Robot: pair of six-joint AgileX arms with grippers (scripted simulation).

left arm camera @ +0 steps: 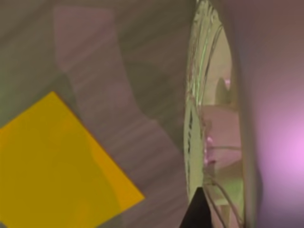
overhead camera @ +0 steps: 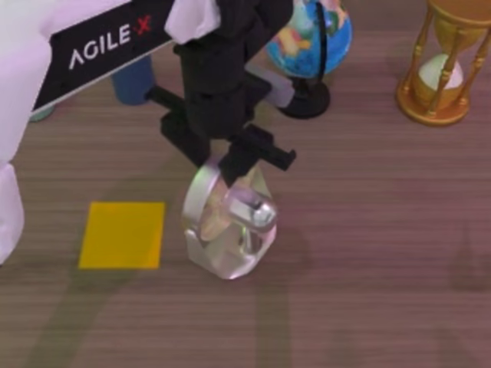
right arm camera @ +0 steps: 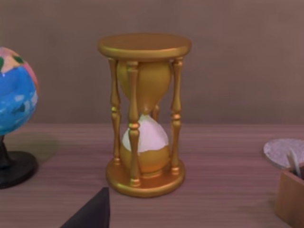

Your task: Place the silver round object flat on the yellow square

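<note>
- The silver fan (overhead camera: 229, 230) stands upright just right of the yellow square (overhead camera: 123, 234), not on it
- The step in hand looks like the grasp; next it needs carrying left and laying flat
- The left gripper (overhead camera: 228, 159) sits at the fan's ring, fingers seemingly clamped on it
- Right arm is parked, facing an hourglass (right arm camera: 145, 114)

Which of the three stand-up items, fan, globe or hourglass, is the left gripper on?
The silver round object, right of the yellow square. The left gripper sits at its ring guard; the blue globe and gold hourglass stand untouched farther back.
</note>
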